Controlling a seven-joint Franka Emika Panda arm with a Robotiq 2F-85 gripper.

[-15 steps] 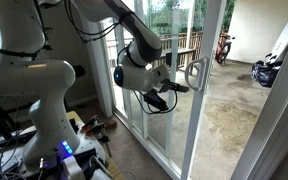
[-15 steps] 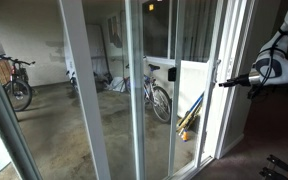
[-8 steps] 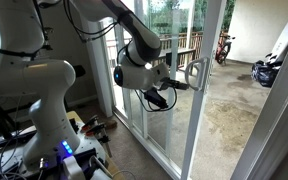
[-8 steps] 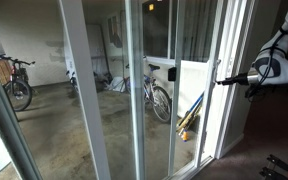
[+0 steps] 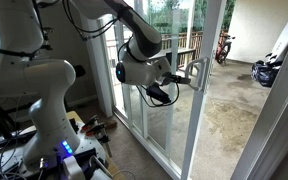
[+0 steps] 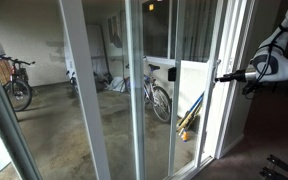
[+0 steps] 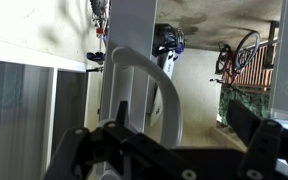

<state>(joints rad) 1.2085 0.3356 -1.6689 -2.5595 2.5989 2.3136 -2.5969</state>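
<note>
At the sliding door (image 5: 200, 125), my hand (image 5: 187, 79) had crept fwd & up a bit vs. a sec ago, tips now right by the white handle (image 5: 197, 74). Wrist view: handle (image 7: 149, 85) loop stood btwn my fingers (image 7: 267, 140), which were spread apart w/ nothing clamped. Couldn't tell if they touched it yet. I judged the reach to the handle about done, grip not yet made.
</note>
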